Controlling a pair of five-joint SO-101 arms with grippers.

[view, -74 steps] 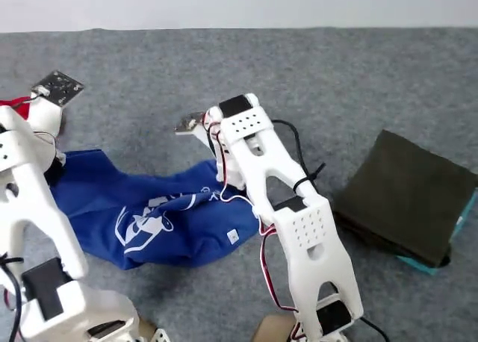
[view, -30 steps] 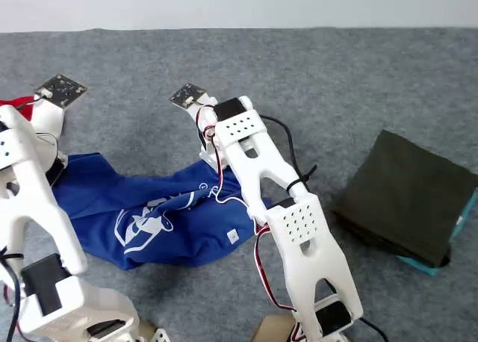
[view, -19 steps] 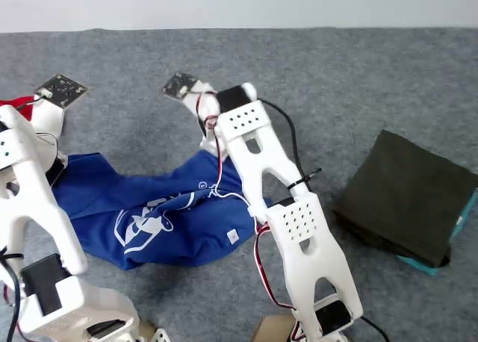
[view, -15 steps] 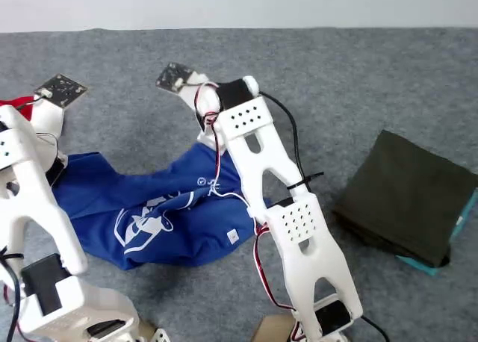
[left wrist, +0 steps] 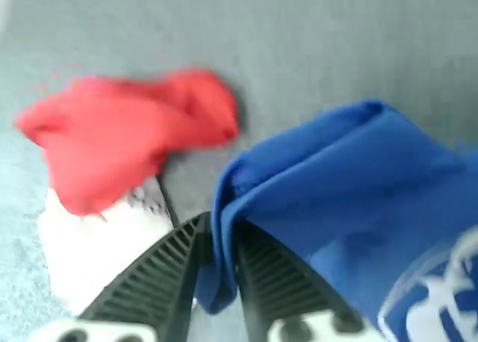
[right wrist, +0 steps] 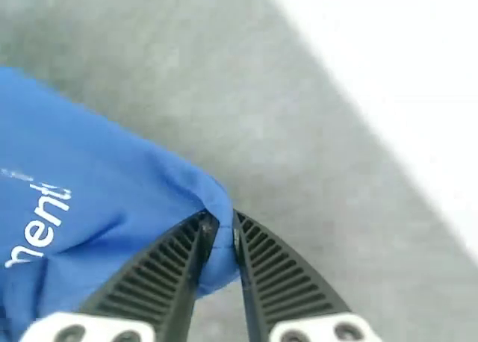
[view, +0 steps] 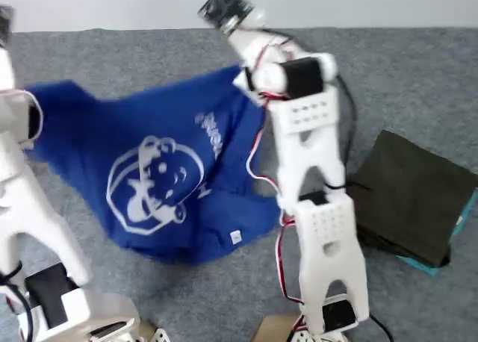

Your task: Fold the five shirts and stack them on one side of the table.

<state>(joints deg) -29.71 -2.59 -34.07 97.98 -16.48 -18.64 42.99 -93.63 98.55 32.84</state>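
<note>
Blue shirt (view: 157,170), white printed emblem uppermost, is held spread between both arms over the left half of the grey table (view: 418,81); its lower hem appears to rest on the surface. Left gripper (left wrist: 216,260) is clamped tight on a fold of one edge. Right gripper (right wrist: 219,241) is pinched closed on the opposite edge. Red shirt (left wrist: 127,133) is seen crumpled on the table near the left gripper. Dark folded shirts (view: 414,196) are stacked at the right, well apart.
</note>
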